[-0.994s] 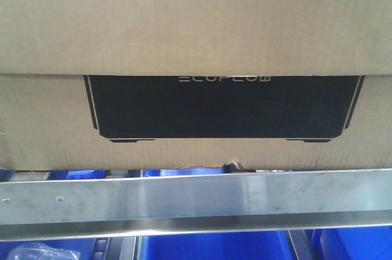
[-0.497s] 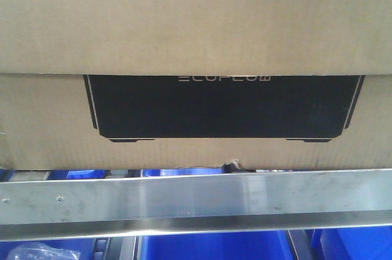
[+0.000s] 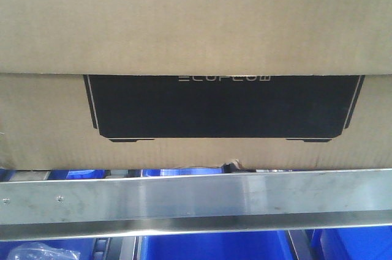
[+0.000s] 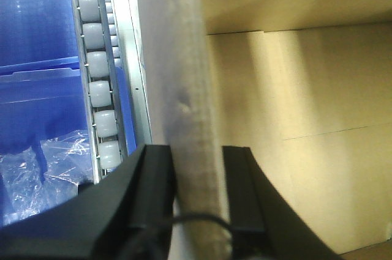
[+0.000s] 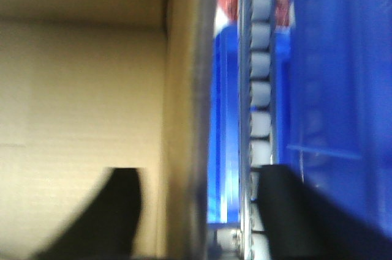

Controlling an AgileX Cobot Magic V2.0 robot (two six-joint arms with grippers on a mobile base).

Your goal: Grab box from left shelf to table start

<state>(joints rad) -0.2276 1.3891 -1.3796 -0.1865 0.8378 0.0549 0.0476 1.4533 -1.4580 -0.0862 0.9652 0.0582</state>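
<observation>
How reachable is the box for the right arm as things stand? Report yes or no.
Probably yes. The right gripper straddles the box wall, one of its fingers inside, the other outside beside the rollers; a gap shows between them and the cardboard.

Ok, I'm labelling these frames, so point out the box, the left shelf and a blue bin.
box (image 3: 196, 21): front view, plain brown cardboard above the black panel.
left shelf (image 3: 196, 202): front view, middle of its steel front rail.
blue bin (image 3: 208, 251): front view, its wall below the rail.
</observation>
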